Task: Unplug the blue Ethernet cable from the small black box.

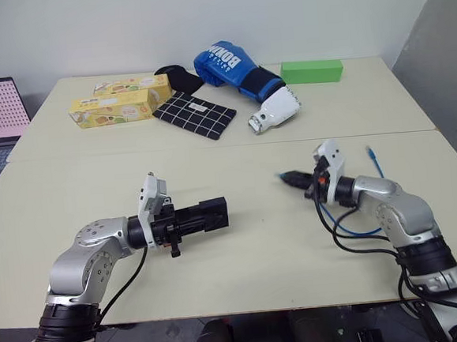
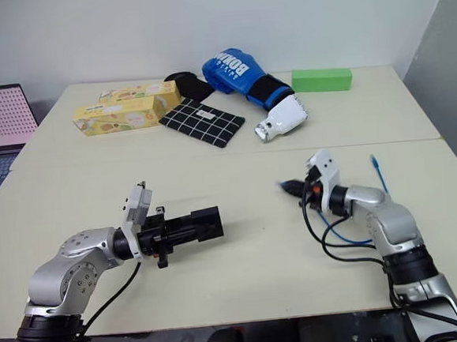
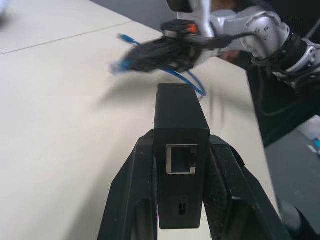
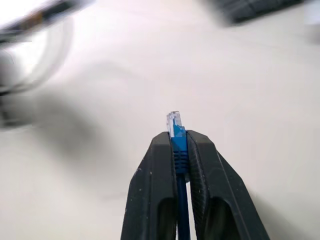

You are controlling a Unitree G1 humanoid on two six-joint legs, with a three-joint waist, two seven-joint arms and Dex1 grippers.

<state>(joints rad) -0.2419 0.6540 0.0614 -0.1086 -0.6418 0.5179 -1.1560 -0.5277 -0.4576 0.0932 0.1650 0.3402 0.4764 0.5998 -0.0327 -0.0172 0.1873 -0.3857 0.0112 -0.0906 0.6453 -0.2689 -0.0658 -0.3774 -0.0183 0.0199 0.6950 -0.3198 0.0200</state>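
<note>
Your left hand [image 1: 216, 213] is clamped on the black box [image 3: 180, 150] above the table's [image 1: 245, 280] near half, its port empty. Your right hand [image 4: 179, 142] pinches the blue cable [image 1: 358, 224] at its plug (clear of the box), toward the right edge. Along the far edge sit a boxing glove [image 1: 232, 69], checked cloth [image 1: 195, 115], yellow cartons [image 1: 116, 100] and a green block [image 1: 311, 71], none between the hands.

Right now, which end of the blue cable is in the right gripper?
The end with the clear plug poking out past the right gripper. The blue cable loops back beside that arm, and its other plug lies free on the table.
</note>
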